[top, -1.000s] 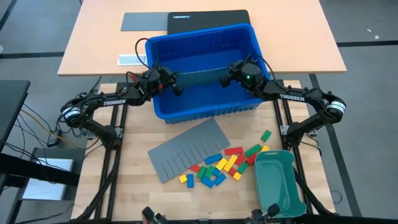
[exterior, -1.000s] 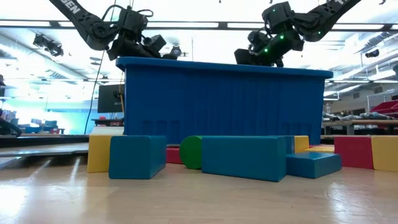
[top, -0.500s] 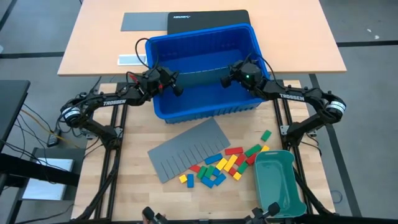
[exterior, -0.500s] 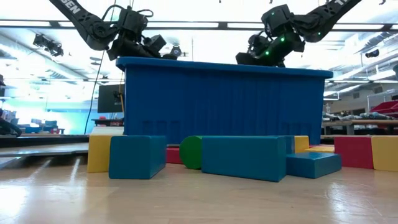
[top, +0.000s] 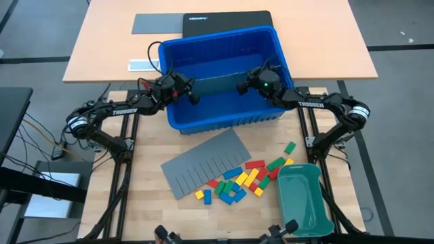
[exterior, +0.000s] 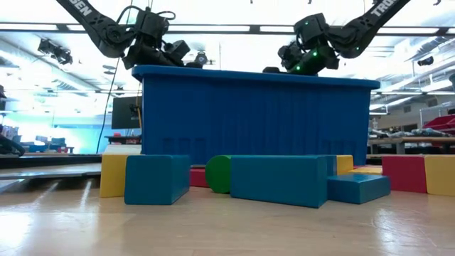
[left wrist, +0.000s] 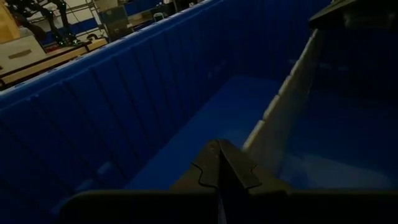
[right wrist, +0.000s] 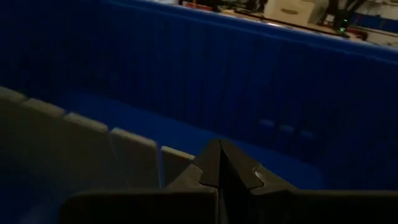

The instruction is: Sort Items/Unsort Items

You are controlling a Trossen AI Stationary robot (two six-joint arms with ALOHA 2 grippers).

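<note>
Nearest the front edge of the table (top: 149, 203), the blocks (top: 241, 179) lie in a loose heap between the grey slotted sheet (top: 207, 161) and the green tray (top: 303, 196). They point every which way: several red, yellow and green ones lie with their long axes on a slant toward the far right, a green one (top: 290, 147) sits apart at that far-right end, and a small yellow one lies at the near left of the heap. In the low view the closest blue blocks (exterior: 281, 180) lie lengthwise across the picture, flat on the wood. The sheet lies flat and tilted, its slotted edge toward the blocks. Behind it stands the big blue bin (top: 224, 76), with a grey divider (left wrist: 283, 112) upright inside. The left claw (top: 192, 97) hangs over the bin's left side, its fingers pressed together on nothing. The right claw (top: 241, 87) hangs over the bin's right side, likewise closed and empty. Compared with a second ago, the right claw has shifted a little toward the bin's middle and its arm has swung with it; the left claw and the blocks lie as before. Beyond the bin a dark laptop (top: 227, 20) rests on the far table (top: 319, 41).
</note>
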